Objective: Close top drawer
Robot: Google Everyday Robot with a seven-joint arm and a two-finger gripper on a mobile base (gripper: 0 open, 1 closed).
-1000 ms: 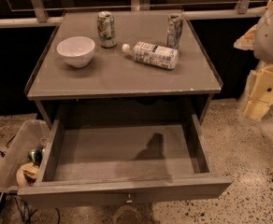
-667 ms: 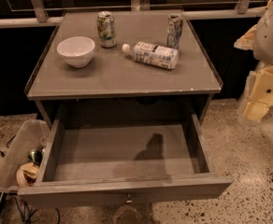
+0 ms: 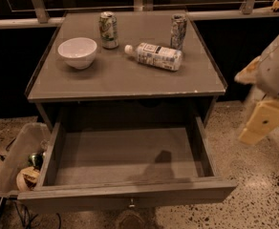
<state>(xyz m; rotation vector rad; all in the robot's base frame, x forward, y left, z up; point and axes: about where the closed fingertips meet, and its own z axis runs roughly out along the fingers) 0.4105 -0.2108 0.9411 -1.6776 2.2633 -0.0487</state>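
The top drawer (image 3: pixel 130 194) is a wide, shallow grey drawer pulled fully out of the cabinet toward me. It is empty inside, and its flat front panel has a small metal knob (image 3: pixel 131 204) at the centre, near the bottom edge of the view. My gripper (image 3: pixel 266 106) is at the right edge of the view, blurred, to the right of the cabinet and above the floor. It is apart from the drawer and touches nothing.
The cabinet top (image 3: pixel 125 75) holds a white bowl (image 3: pixel 77 51), a green-and-white can (image 3: pixel 108 30), a lying plastic bottle (image 3: pixel 154 56) and a silver can (image 3: pixel 178 31). A clear bin (image 3: pixel 15 159) with trash stands on the floor at the left. A railing runs behind.
My gripper and arm have shifted a little at the right edge, now blurred. The drawer stays open as before.
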